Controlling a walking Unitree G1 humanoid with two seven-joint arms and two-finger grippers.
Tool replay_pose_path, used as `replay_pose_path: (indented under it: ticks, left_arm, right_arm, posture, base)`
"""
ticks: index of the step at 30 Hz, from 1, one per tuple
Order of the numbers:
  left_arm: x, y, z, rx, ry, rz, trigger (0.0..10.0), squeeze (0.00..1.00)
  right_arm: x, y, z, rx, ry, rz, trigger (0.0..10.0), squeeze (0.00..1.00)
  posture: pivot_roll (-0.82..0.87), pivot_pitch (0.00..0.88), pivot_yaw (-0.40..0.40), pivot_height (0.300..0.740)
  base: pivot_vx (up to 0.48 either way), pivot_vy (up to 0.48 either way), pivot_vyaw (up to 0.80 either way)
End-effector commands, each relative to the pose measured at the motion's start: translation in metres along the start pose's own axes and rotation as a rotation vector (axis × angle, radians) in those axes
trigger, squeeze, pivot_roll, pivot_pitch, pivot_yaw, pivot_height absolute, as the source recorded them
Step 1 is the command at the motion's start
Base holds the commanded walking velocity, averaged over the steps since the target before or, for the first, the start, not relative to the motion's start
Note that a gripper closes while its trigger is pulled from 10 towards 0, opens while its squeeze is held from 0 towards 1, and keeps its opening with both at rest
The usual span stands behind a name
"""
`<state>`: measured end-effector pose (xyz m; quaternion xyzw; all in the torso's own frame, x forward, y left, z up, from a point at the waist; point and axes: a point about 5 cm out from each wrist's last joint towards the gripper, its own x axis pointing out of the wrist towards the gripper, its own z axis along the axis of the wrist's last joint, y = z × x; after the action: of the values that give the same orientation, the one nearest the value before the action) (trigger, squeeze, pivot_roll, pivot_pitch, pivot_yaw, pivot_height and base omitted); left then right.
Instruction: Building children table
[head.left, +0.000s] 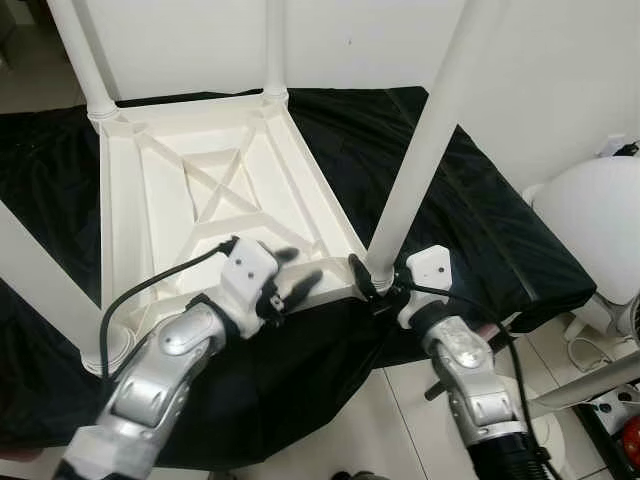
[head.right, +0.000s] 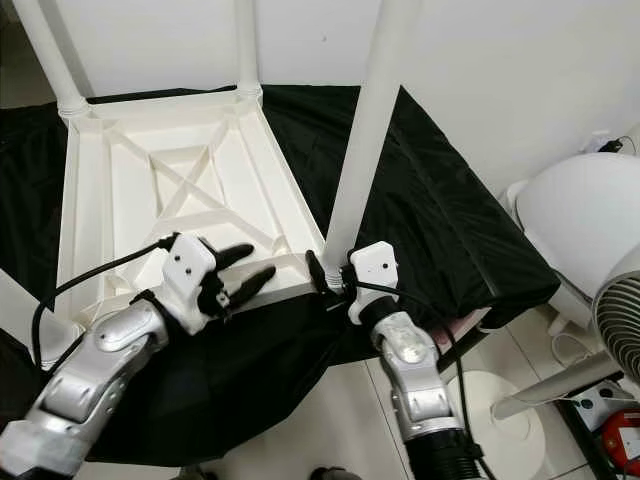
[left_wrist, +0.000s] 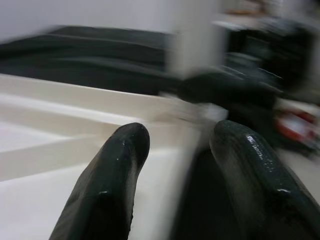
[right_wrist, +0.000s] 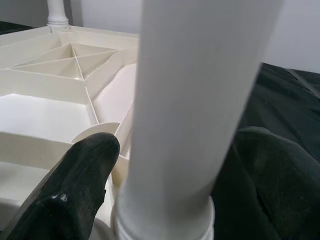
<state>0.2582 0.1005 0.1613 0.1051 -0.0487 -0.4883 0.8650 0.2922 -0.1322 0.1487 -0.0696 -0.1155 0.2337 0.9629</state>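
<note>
Right pincer (head.left: 372, 283) is open around the white leg (head.left: 425, 140) at the upturned table's (head.left: 160, 190) four-o'clock corner, left pincer (head.left: 296, 276) open and empty alongside; a sideways twist could unseat the leg.

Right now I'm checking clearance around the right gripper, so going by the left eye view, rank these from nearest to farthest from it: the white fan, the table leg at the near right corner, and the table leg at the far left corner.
1. Near-right table leg, between the right gripper's fingers.
2. White fan, off to its right.
3. Far-left table leg, across the upturned table.
</note>
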Motion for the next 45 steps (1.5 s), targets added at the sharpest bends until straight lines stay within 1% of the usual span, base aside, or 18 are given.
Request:
replay_pose_path:
  ticks: [1,7,15,16,17,20,21,22,24,25,28,33,34,36,37,40,43,45]
  left_arm:
    - [0.002,-0.012,-0.002,-0.022,0.011,-0.102,10.0,0.0]
    - [-0.004,-0.024,0.006,-0.041,0.033,-0.252,10.0,0.0]
    - [-0.004,-0.025,0.007,-0.035,0.036,-0.268,10.0,0.0]
    - [-0.004,-0.025,0.009,-0.033,0.033,-0.267,10.0,0.0]
    - [-0.003,-0.024,0.01,-0.03,0.031,-0.263,10.0,0.0]
    - [-0.003,-0.023,0.01,-0.026,0.031,-0.26,10.0,0.0]
    - [-0.002,-0.022,0.01,-0.023,0.033,-0.255,10.0,0.0]
    - [-0.002,-0.021,0.01,-0.021,0.034,-0.253,10.0,0.0]
    - [-0.002,-0.021,0.01,-0.021,0.034,-0.253,10.0,0.0]
    - [-0.002,-0.021,0.011,-0.022,0.036,-0.25,10.0,0.0]
    - [-0.002,-0.02,0.011,-0.022,0.037,-0.248,10.0,0.0]
    - [-0.002,-0.019,0.012,-0.022,0.036,-0.245,10.0,0.0]
    - [-0.002,-0.019,0.012,-0.022,0.039,-0.247,10.0,0.0]
    - [-0.002,-0.019,0.012,-0.021,0.039,-0.246,10.0,0.0]
    - [-0.002,-0.017,0.013,-0.022,0.034,-0.237,10.0,0.0]
    - [-0.001,-0.016,0.013,-0.023,0.03,-0.229,10.0,0.0]
    - [0.0,-0.011,0.015,-0.033,0.018,-0.205,10.0,0.0]
    - [0.0,-0.011,0.015,-0.033,0.018,-0.205,10.0,0.0]
  right_arm:
    - [0.001,0.0,-0.001,0.016,0.007,0.043,10.0,0.0]
    - [0.004,-0.012,0.001,-0.069,0.047,0.241,10.0,0.0]
    - [0.007,-0.018,0.0,-0.119,0.072,0.308,10.0,0.0]
    - [0.009,-0.022,-0.001,-0.132,0.084,0.321,8.6,0.0]
    - [0.011,-0.026,-0.002,-0.144,0.096,0.331,5.0,0.0]
    - [0.011,-0.029,-0.003,-0.149,0.104,0.339,4.5,0.0]
    - [0.011,-0.03,-0.004,-0.151,0.111,0.343,2.7,0.0]
    - [0.011,-0.031,-0.005,-0.151,0.117,0.345,0.5,0.0]
    - [0.011,-0.031,-0.005,-0.151,0.117,0.345,0.5,0.0]
    - [0.011,-0.032,-0.007,-0.147,0.12,0.348,0.0,0.0]
    - [0.011,-0.033,-0.008,-0.14,0.123,0.348,0.0,0.0]
    - [0.009,-0.03,-0.01,-0.068,0.132,0.321,0.0,0.0]
    - [0.01,-0.029,-0.005,0.007,0.114,0.276,10.0,0.0]
    - [0.01,-0.028,-0.004,0.021,0.108,0.246,10.0,0.0]
    - [0.011,-0.029,-0.003,-0.002,0.114,0.181,10.0,0.0]
    - [0.012,-0.029,-0.003,-0.022,0.119,0.136,10.0,0.0]
    - [0.012,-0.021,-0.003,0.003,0.111,0.02,10.0,0.0]
    - [0.012,-0.021,-0.003,0.003,0.111,0.02,10.0,0.0]
  posture:
    - [0.04,0.085,-0.031,0.74]
    - [0.05,0.068,-0.038,0.74]
    - [0.05,0.059,-0.045,0.74]
    - [0.05,0.059,-0.045,0.74]
    - [0.05,0.059,-0.045,0.74]
    - [0.05,0.056,-0.048,0.74]
    - [0.05,0.055,-0.048,0.74]
    - [0.05,0.055,-0.048,0.74]
    - [0.05,0.055,-0.048,0.74]
    - [0.05,0.055,-0.048,0.74]
    - [0.05,0.055,-0.048,0.74]
    - [0.04,0.057,-0.044,0.74]
    - [0.04,0.058,-0.043,0.74]
    - [0.04,0.06,-0.041,0.74]
    - [0.04,0.062,-0.038,0.74]
    - [0.04,0.062,-0.038,0.74]
    - [0.03,0.069,-0.032,0.74]
    - [0.03,0.069,-0.032,0.74]
  base:
    - [0.0,0.0,0.0]
    - [0.0,0.0,0.0]
    - [0.0,0.0,0.0]
    - [0.0,0.0,0.0]
    - [0.0,0.0,0.0]
    - [0.0,0.0,0.0]
    - [0.0,0.0,0.0]
    - [0.0,0.0,0.0]
    - [0.0,0.0,0.0]
    - [0.0,0.0,0.0]
    - [0.0,0.0,0.0]
    - [0.0,0.0,0.0]
    - [0.0,0.0,0.0]
    - [0.0,0.0,0.0]
    - [0.0,0.0,0.0]
    - [0.0,0.0,0.0]
    - [0.0,0.0,0.0]
    - [0.0,0.0,0.0]
